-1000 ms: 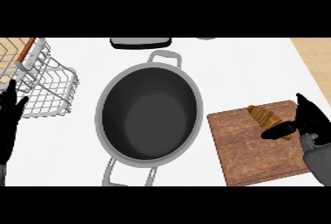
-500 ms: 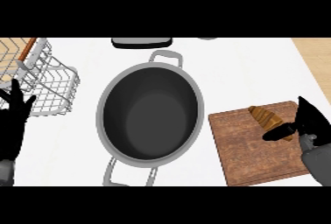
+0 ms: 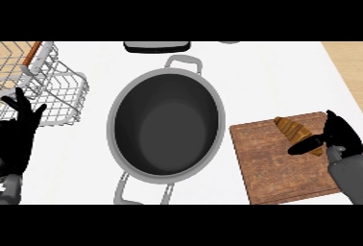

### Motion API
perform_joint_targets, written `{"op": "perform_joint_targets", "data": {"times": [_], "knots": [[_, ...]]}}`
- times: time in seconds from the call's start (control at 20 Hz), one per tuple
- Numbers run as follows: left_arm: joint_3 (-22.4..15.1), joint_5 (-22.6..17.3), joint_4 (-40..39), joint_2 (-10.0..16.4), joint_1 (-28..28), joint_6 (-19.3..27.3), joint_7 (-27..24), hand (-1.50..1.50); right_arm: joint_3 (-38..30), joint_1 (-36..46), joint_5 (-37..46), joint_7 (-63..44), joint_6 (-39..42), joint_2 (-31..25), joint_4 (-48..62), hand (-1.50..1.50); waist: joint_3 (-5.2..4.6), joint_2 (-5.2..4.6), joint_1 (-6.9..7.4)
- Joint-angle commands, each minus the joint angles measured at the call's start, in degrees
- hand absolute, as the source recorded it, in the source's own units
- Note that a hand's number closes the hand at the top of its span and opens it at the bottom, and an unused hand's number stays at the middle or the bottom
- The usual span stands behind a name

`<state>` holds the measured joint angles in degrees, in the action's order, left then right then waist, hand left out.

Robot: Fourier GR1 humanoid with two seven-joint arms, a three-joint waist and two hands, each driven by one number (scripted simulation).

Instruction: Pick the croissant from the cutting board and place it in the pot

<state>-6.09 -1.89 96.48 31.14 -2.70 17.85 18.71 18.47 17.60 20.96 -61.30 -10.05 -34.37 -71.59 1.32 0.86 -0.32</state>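
A brown croissant (image 3: 292, 129) lies on the far part of the wooden cutting board (image 3: 276, 166) at the right. My right hand (image 3: 339, 137) sits just right of it, fingers relaxed and open. Its thumb (image 3: 305, 146) reaches across the croissant's near end and hides it. The large grey oval pot (image 3: 111, 126) stands mid-counter, left of the board, with nothing inside. My left hand (image 3: 18, 139) rests open at the left edge, fingers up.
A white wire rack (image 3: 53, 91) holding something with an orange handle stands at the far left, behind my left hand. A dark flat object (image 3: 157, 46) lies at the back beyond the pot. The white counter ends in a wooden strip (image 3: 347, 62) at the right.
My left hand has moved right, further into view, at the left edge. My right hand has stayed nearly in place by the croissant, which has not moved.
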Motion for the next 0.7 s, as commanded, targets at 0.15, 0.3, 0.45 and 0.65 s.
{"op": "perform_joint_targets", "data": {"times": [0.15,0.3,0.45,0.65], "knots": [[0.52,-0.84,-9.14,-1.74,-0.46,-0.45,5.57,0.0,-0.9,-0.87,0.71,-1.58,-1.32,2.36,2.23,-1.5,-1.34,-1.28,-0.7],[0.39,-0.99,-8.84,-2.38,1.48,-0.9,3.94,0.0,-2.23,-0.91,0.18,0.92,-1.88,3.33,4.85,-1.5,-1.32,-1.29,0.0],[-0.64,0.83,-9.95,-4.2,0.21,0.62,3.83,0.0,-2.78,-0.02,0.38,0.91,-0.97,3.19,5.23,-1.5,-1.34,-1.31,-0.38],[3.73,-2.53,-11.4,-0.59,-2.35,-5.02,5.64,0.0,-3.66,2.78,2.24,0.99,-1.75,6.77,10.75,-1.5,-1.3,-1.06,0.67]]}}
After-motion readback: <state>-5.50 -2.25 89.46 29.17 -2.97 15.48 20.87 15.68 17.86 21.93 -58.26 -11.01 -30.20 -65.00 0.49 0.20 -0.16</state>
